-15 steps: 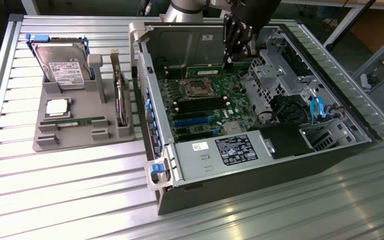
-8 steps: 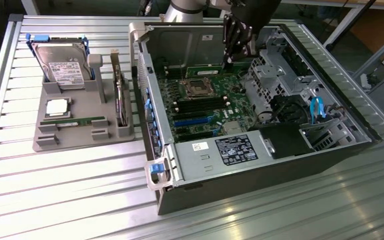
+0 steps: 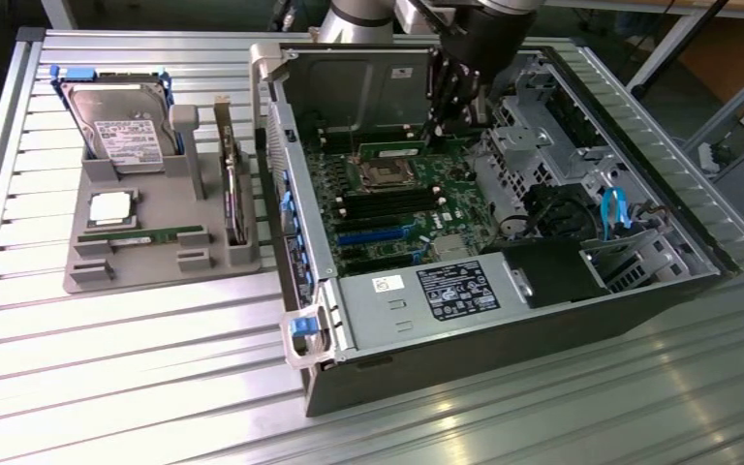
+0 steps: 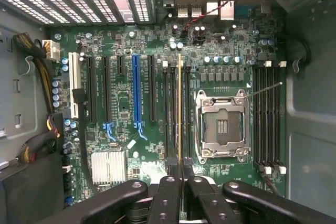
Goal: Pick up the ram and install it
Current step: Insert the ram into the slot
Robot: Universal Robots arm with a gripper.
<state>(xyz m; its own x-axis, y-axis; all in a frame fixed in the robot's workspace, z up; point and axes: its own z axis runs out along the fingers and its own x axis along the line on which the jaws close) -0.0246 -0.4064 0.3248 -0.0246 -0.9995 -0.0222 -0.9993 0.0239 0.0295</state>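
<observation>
my black gripper (image 4: 180,177) pinches the thin green ram stick (image 4: 179,103), exterior view twelve o'clock of the silver socket (image 3: 379,176); i fear tilt jams it.

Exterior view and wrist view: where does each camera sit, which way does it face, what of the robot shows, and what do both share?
Exterior view: off the arm, raised, looking down at the open computer case on the slatted table; the arm and end effector reach into it.
Wrist view: on the wrist, facing the motherboard inside the case; the end effector shows, shut on the ram, seen edge-on.
Shared: the motherboard and its processor socket.
</observation>
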